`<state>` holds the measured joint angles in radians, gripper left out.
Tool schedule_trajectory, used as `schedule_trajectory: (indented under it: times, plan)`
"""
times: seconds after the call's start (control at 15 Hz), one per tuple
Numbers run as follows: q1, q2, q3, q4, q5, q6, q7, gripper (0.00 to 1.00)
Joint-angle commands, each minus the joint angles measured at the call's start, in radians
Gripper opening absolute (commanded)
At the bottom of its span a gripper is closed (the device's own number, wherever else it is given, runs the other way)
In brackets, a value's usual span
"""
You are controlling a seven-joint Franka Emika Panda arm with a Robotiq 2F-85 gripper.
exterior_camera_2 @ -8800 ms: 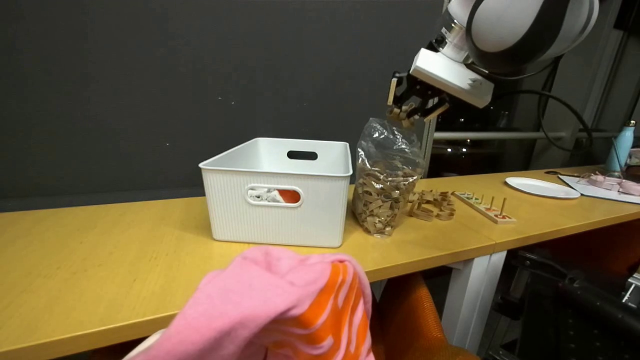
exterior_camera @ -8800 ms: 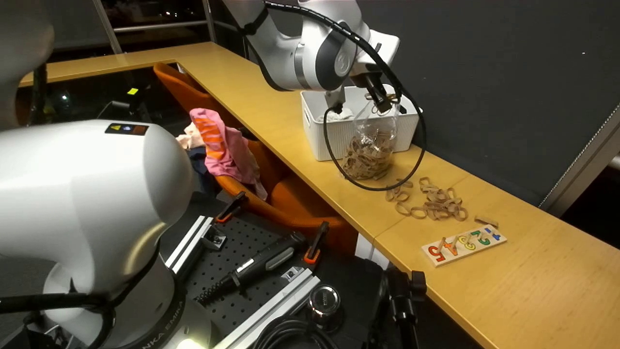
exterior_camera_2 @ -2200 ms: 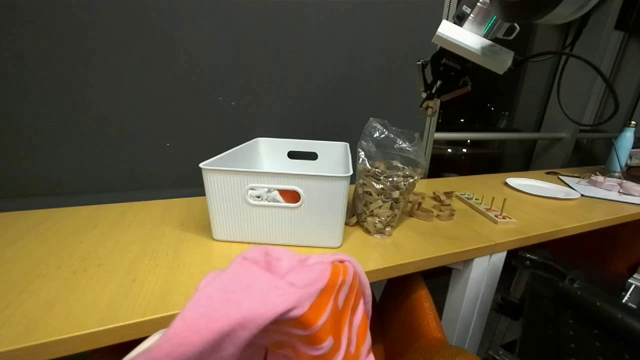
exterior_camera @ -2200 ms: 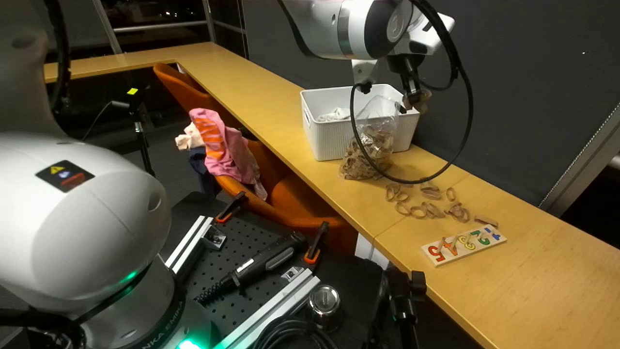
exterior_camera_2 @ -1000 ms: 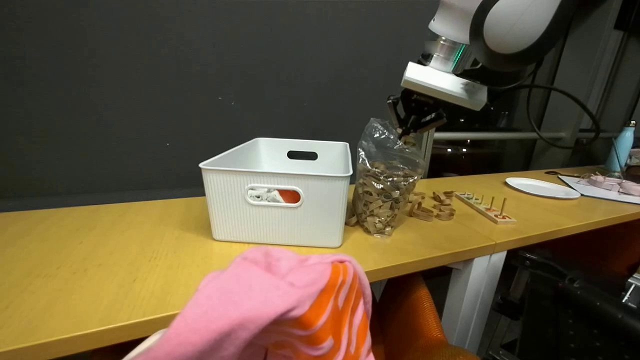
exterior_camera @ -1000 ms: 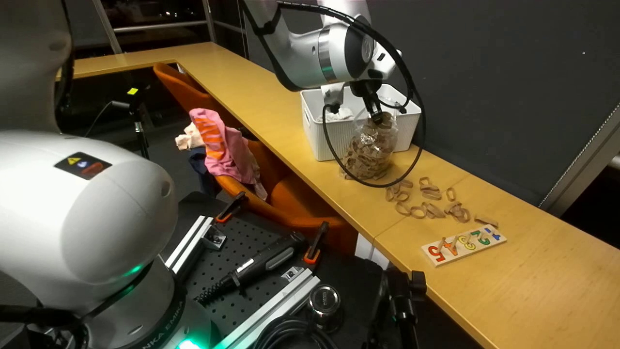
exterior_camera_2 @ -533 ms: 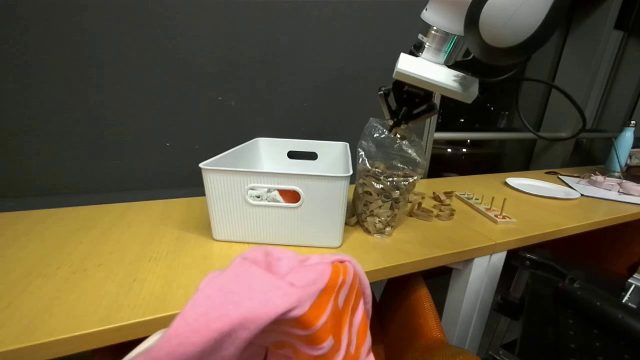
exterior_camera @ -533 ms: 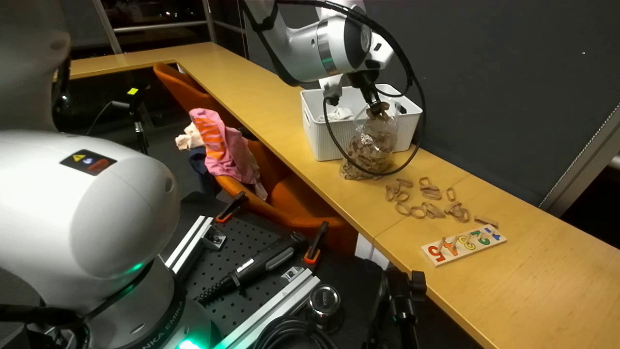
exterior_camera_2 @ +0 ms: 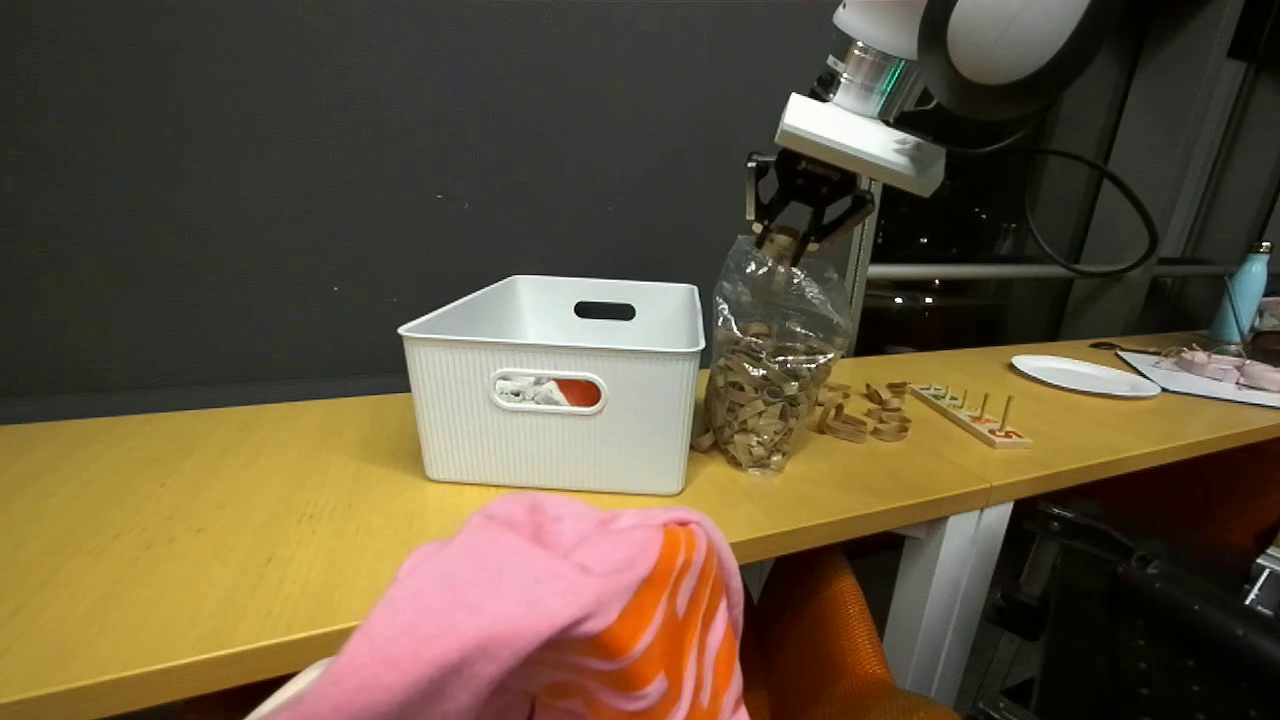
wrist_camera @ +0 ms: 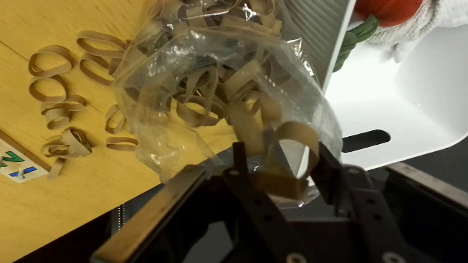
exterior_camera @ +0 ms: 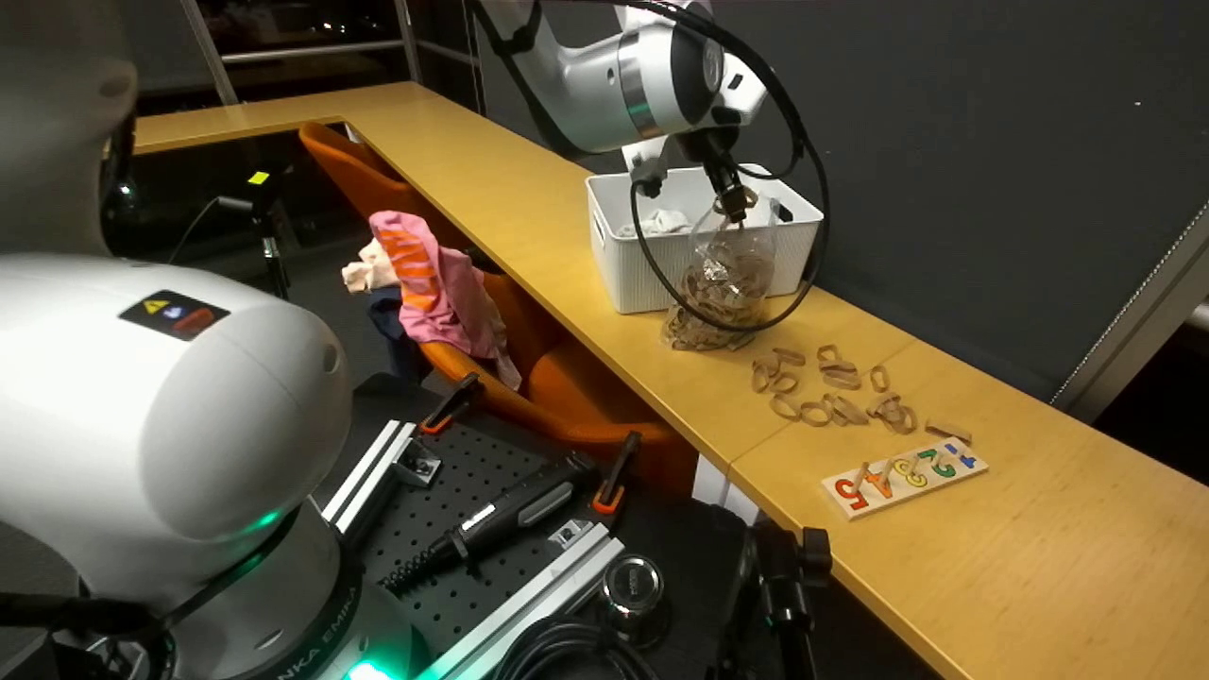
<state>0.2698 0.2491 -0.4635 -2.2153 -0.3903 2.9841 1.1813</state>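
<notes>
The gripper [exterior_camera_2: 780, 248] had parted its fingers since a moment earlier, hold released at the top of the plastic bag [exterior_camera_2: 775, 365], with rubber bands [wrist_camera: 299, 130] blurred between them.

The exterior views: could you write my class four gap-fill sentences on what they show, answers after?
1. The gripper at the mouth of the plastic bag stands ____, not shut.
2. The storage box beside the bag is ____ in colour.
3. On the numbered board, the digit 5 is painted ____.
4. The pink cloth hangs over an ____ chair.

Missing words: open; white; red; orange.
</notes>
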Motion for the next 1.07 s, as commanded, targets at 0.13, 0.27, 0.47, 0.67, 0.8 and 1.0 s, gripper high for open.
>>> schedule_trajectory:
  times: [0.13, 0.27, 0.47, 0.67, 0.8, 1.0]
  plan:
    - [0.023, -0.001, -0.030, 0.021, -0.027, -0.012, 0.044, 0.94]
    - [0.026, -0.012, -0.045, 0.016, -0.037, -0.010, 0.058, 1.00]
    - [0.008, -0.052, -0.077, -0.044, -0.031, -0.007, 0.072, 1.00]
    - [-0.006, -0.089, -0.149, -0.145, -0.044, 0.015, 0.087, 1.00]
    - [-0.020, -0.115, -0.196, -0.196, -0.045, 0.008, 0.082, 1.00]
    - [-0.094, -0.129, -0.207, -0.236, 0.027, 0.002, 0.009, 1.00]
